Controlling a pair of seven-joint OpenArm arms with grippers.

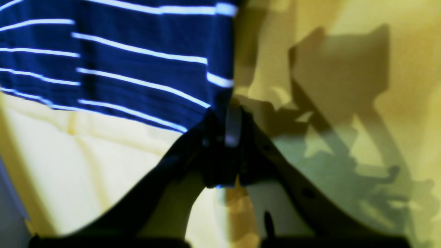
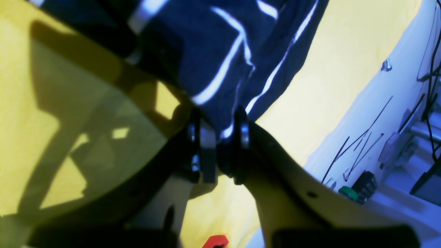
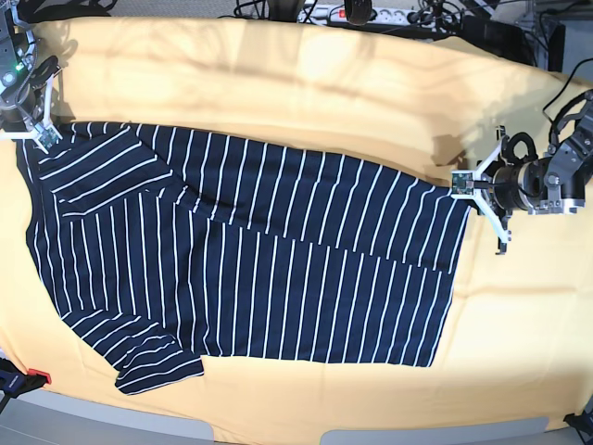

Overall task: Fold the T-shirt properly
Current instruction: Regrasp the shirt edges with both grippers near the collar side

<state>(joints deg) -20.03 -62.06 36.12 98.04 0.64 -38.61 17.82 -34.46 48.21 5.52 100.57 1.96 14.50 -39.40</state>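
The dark navy T-shirt (image 3: pixel 278 260) with thin white stripes lies spread flat on the yellow table cover (image 3: pixel 324 83), its upper long edge and upper sleeve folded inward. My left gripper (image 3: pixel 460 185) is shut on the shirt's far right hem corner. In the left wrist view the jaws (image 1: pixel 232 119) pinch the cloth edge (image 1: pixel 137 51). My right gripper (image 3: pixel 44 139) is at the shirt's upper left corner. In the right wrist view its fingers (image 2: pixel 220 136) are closed with striped cloth (image 2: pixel 213 51) between them.
Cables and a power strip (image 3: pixel 371 11) lie along the back edge. A red clamp (image 3: pixel 35 375) sits at the front left corner and shows in the right wrist view (image 2: pixel 215 241). The grey table rim (image 3: pixel 139 426) runs along the front.
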